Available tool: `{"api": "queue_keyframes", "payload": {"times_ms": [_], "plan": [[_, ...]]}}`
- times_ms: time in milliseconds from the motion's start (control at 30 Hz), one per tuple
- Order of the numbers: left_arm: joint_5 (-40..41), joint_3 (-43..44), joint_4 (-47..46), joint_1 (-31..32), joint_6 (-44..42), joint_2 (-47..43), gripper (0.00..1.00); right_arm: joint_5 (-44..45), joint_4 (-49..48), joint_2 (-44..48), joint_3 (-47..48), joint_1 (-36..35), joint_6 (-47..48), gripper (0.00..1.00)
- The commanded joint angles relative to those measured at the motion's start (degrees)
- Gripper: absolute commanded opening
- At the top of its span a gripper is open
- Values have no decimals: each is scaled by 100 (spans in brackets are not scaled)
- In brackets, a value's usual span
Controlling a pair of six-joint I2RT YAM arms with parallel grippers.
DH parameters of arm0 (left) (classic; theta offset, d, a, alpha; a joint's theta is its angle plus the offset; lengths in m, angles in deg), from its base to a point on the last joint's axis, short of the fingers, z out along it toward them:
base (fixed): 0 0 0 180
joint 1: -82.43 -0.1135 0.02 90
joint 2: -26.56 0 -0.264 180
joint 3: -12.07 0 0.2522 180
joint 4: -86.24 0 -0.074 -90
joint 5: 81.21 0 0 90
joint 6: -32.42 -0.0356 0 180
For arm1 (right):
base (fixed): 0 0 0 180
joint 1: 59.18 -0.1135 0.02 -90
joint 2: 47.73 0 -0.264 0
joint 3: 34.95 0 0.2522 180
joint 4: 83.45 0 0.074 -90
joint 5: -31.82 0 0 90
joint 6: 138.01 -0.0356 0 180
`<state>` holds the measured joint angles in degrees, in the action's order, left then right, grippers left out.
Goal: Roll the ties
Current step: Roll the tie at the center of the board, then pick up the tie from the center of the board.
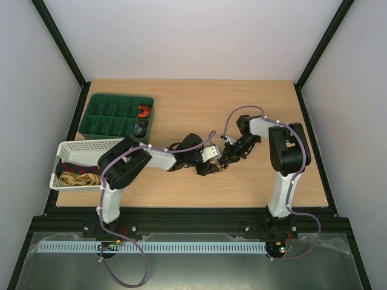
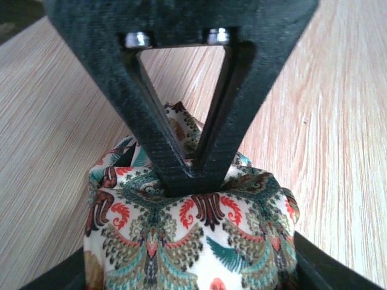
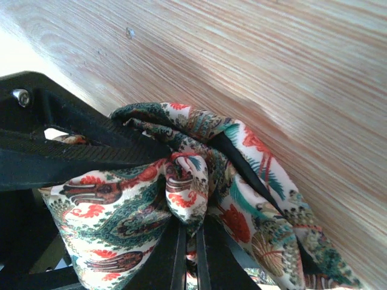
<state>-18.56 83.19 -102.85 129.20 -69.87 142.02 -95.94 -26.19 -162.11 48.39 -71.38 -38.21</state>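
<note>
The paisley tie [image 2: 199,241] bunches mid-frame, no long axis showing. Left gripper [image 2: 192,172] and right gripper [image 3: 190,251] each clamp its folds, tips nearly meeting.

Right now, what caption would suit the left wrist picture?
The left gripper pinches a bunched floral tie, with the wooden table behind.

Left arm [image 1: 110,202] and right arm [image 1: 287,151]: white links, black joints; purple cables [image 1: 240,109] along both; black textured fingers [image 2: 154,145] with silver screws [image 2: 138,40].
</note>
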Motion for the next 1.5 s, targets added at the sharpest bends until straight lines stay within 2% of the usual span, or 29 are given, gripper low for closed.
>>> {"api": "queue_keyframes", "payload": {"times_ms": [0,67,167,333,500,600,700,900,1100,1300,1467], "plan": [[315,78,255,30,-148,206,50,1306,-167,-342,-138,-3,-72,1],[350,27,311,36,-233,179,43,1188,-66,-323,-32,27,-54,2],[417,-10,507,54,-352,191,37,932,202,-289,228,170,0,20],[520,-110,683,93,-422,212,36,465,667,-79,563,493,121,47],[531,-156,703,147,-449,183,36,440,819,-109,599,614,143,63],[534,-140,703,141,-441,187,36,492,781,-226,532,628,91,79],[528,-123,703,150,-445,204,36,93,697,-410,368,608,11,88],[539,-108,746,149,-475,205,37,-922,850,-675,140,453,286,90],[524,-126,773,150,-476,204,37,-1473,820,-464,284,456,457,81],[540,-103,789,149,-478,205,38,-1604,881,-342,324,417,573,64],[544,-99,809,152,-472,222,38,-1625,1234,-355,280,307,944,73]]}}
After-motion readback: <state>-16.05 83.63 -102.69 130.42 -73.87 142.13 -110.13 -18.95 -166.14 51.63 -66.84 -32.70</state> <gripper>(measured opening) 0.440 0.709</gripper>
